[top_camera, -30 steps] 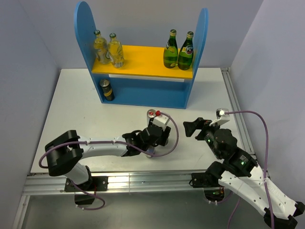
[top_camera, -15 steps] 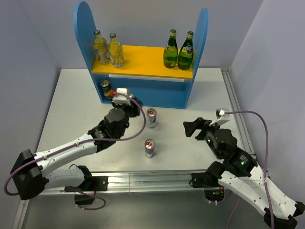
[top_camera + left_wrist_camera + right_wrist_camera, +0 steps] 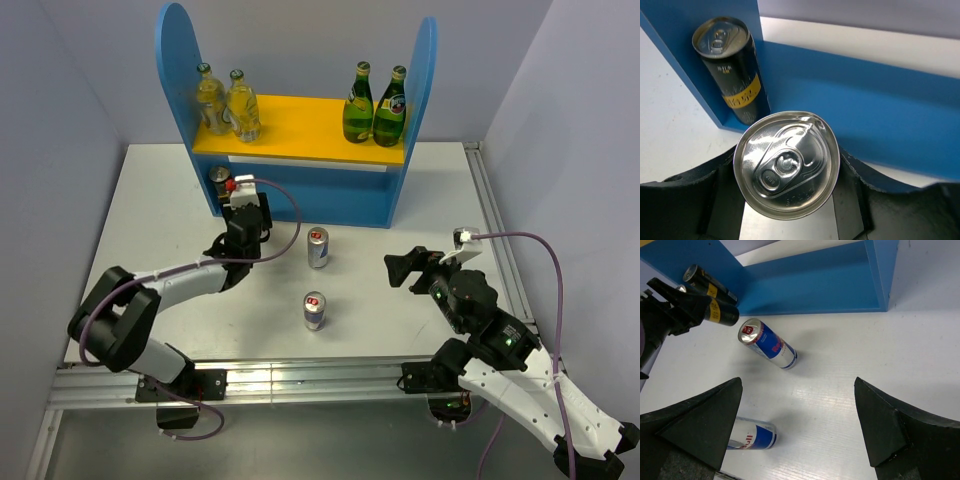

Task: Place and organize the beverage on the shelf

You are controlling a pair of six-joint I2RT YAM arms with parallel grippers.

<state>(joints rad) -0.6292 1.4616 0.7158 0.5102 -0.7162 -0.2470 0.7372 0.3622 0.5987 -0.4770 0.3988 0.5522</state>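
The blue shelf (image 3: 300,195) stands at the back with a yellow upper board (image 3: 300,125). Two pale-yellow bottles (image 3: 228,102) stand on the board's left end. One black-gold can (image 3: 732,75) stands in the lower level's left corner. My left gripper (image 3: 240,205) is shut on the second black-gold can (image 3: 786,164), upright, just in front of and right of the first. Two silver cans (image 3: 318,247) (image 3: 314,311) stand on the table's middle. My right gripper (image 3: 405,268) is open and empty, right of them, and both cans show in its wrist view (image 3: 767,345).
Two green bottles (image 3: 374,105) stand on the right end of the yellow board. The shelf's blue bottom board (image 3: 865,100) is close behind the held can. A metal rail (image 3: 490,220) runs along the table's right edge.
My left arm has swung from the table's middle to the shelf's lower left corner, uncovering the near silver can. The right arm has not moved.
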